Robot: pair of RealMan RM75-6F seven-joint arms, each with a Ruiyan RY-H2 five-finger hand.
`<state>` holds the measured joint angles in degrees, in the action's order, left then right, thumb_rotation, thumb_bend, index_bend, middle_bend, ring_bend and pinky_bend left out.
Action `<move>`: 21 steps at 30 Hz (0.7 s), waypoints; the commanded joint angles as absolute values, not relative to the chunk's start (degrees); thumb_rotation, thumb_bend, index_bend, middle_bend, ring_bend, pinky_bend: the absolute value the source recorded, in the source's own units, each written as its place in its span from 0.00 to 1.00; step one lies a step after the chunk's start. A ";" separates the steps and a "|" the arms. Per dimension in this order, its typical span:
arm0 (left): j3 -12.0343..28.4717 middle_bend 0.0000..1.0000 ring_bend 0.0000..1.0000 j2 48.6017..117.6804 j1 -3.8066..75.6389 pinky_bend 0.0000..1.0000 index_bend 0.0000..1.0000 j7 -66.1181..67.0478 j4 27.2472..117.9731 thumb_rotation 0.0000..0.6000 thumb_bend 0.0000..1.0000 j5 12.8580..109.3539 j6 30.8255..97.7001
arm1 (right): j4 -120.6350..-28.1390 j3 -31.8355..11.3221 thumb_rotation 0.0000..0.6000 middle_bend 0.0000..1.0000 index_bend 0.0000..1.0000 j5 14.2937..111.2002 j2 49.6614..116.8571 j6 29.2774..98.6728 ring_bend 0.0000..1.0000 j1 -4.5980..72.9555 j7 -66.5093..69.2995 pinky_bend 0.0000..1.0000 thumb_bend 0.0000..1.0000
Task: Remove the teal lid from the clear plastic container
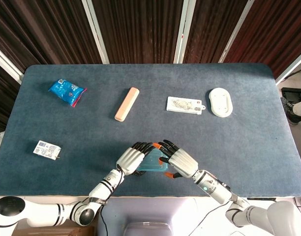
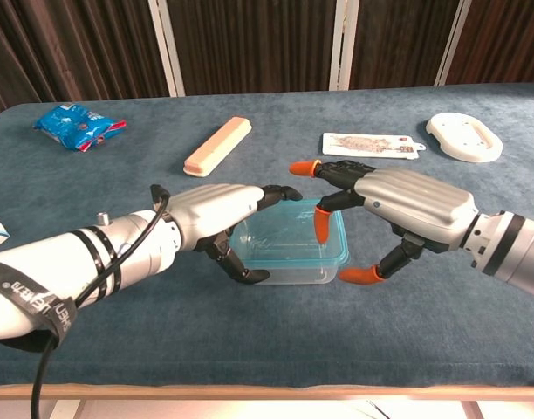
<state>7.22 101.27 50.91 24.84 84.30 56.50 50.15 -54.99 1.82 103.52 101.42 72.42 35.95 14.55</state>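
The clear plastic container (image 2: 289,269) stands near the table's front edge with its teal lid (image 2: 289,237) seated on top; the lid (image 1: 151,162) also shows in the head view. My left hand (image 2: 216,212) grips the container's left end, fingers lying over the lid's left rim and thumb against the front wall. My right hand (image 2: 405,206) straddles the right end with fingers spread. One orange fingertip (image 2: 320,229) comes down on the lid and the thumb tip (image 2: 354,276) sits beside the container's lower right corner. From above, both the left hand (image 1: 130,159) and the right hand (image 1: 180,162) hide much of the lid.
Further back lie a peach bar (image 1: 127,103), a flat white printed packet (image 1: 184,105) and a white oval object (image 1: 221,102). A blue snack bag (image 1: 67,92) sits at far left, and a small white packet (image 1: 46,149) near the left front edge.
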 commanded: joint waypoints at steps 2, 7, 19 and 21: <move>7.22 0.39 0.39 101.34 50.95 0.46 0.00 24.95 84.26 1.00 0.29 56.48 50.12 | -55.07 2.00 1.00 0.02 0.60 103.40 101.50 72.66 0.00 36.20 14.60 0.00 0.39; 7.13 0.39 0.39 101.31 50.89 0.46 0.00 25.18 84.45 1.00 0.29 56.75 50.37 | -55.67 2.17 1.00 0.02 0.61 103.01 100.90 73.41 0.00 36.19 14.57 0.00 0.39; 6.95 0.39 0.39 101.85 50.89 0.46 0.00 25.53 83.91 1.00 0.29 56.61 50.20 | -56.13 2.38 1.00 0.02 0.60 102.04 100.70 73.22 0.00 36.58 13.68 0.00 0.39; 6.92 0.39 0.40 101.87 50.89 0.46 0.00 25.55 83.82 1.00 0.29 56.65 50.15 | -56.00 2.47 1.00 0.02 0.60 101.90 100.73 73.24 0.00 36.57 13.61 0.00 0.39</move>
